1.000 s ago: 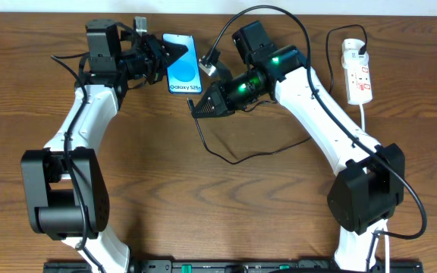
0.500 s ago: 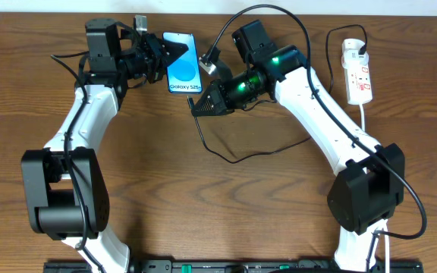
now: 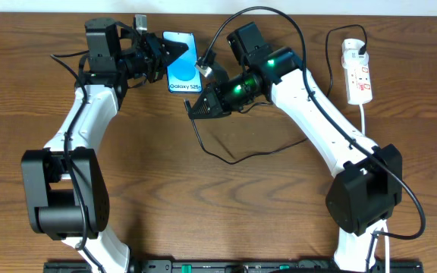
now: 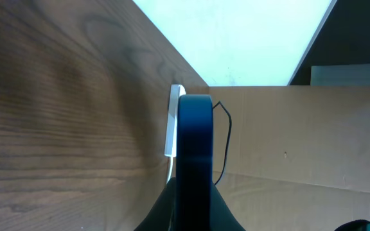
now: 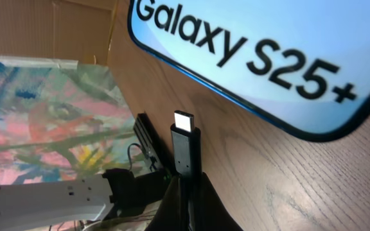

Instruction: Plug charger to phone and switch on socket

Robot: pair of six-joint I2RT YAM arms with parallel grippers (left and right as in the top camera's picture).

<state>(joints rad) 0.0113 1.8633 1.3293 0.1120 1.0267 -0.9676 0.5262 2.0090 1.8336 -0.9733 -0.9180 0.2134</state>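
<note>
The charger [image 5: 186,147] tip is held clamped in the right gripper [image 3: 194,107], the nearer arm. Just ahead and slightly right, the phone [image 5: 249,45] is held up in the left gripper, short bottom edge presented, long axis running away. The left gripper [image 3: 171,54] is closed.

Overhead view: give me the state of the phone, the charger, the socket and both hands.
phone: face up, held above the table in the left hand, screen bright blue, nothing plugged in.
charger: plug tip pointed at the phone's bottom edge, not inserted.
socket: black plug in its far end; switch position too small to tell.
left hand: shut on the phone's left edge.
right hand: shut on the charger.
</note>
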